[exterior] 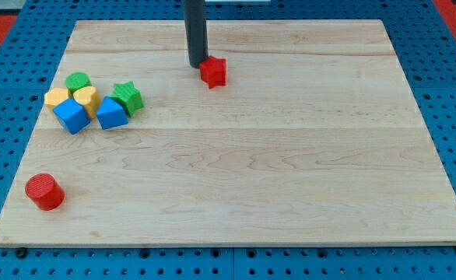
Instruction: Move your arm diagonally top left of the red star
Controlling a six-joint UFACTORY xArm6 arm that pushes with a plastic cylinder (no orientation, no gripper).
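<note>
Camera view — my tip (196, 65) touches 1 red star (212, 71); no gripper visible.

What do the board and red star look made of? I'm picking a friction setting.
Board: pale wood by its grain lines and plank seams, matte. Red star, just right of my tip: probably plastic, uniform colour, faint sheen.
</note>
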